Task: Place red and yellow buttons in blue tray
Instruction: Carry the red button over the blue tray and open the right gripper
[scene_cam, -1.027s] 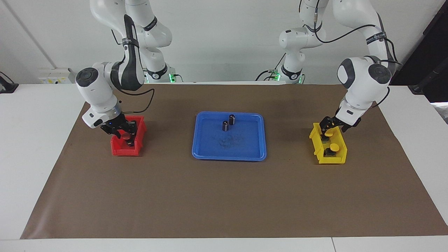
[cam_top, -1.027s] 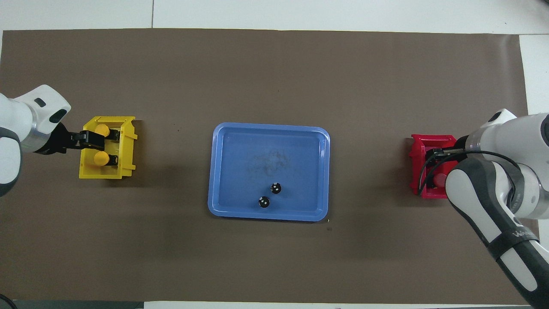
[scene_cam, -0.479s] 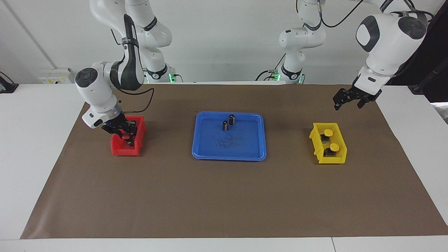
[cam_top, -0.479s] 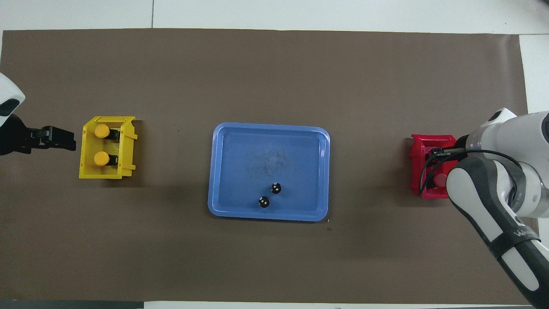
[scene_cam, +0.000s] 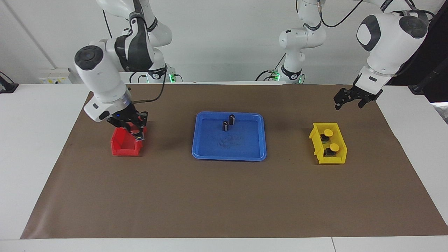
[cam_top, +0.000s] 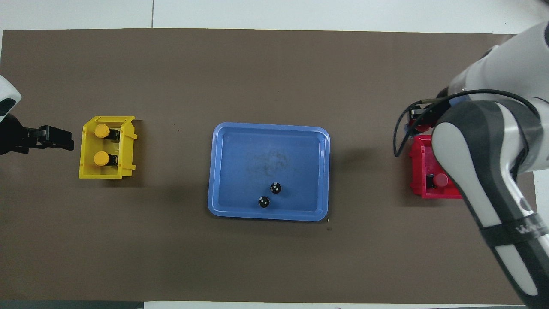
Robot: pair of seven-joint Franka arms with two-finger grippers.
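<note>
My right gripper (scene_cam: 134,127) (cam_top: 422,124) hangs just above the red bin's (scene_cam: 122,147) (cam_top: 422,189) rim, at the side toward the tray, shut on a red button (cam_top: 422,127). A second red button (cam_top: 440,180) lies in that bin. Two yellow buttons (scene_cam: 328,132) (scene_cam: 335,147) (cam_top: 101,131) (cam_top: 100,158) sit in the yellow bin (scene_cam: 330,160) (cam_top: 107,174). My left gripper (scene_cam: 348,99) (cam_top: 55,138) is raised and open, holding nothing, over the mat beside the yellow bin. The blue tray (scene_cam: 229,155) (cam_top: 257,146) lies mid-table.
Two capless black-and-silver cylinders (scene_cam: 225,126) (scene_cam: 232,119) (cam_top: 276,187) (cam_top: 263,201) stand in the tray near its rim on the robots' side. A brown mat (scene_cam: 224,203) covers the table. The right arm's forearm hides part of the red bin in the overhead view.
My right gripper shut on a red button in the red bin and lifted it out. My left gripper rose empty out of the yellow bin, then held still.
</note>
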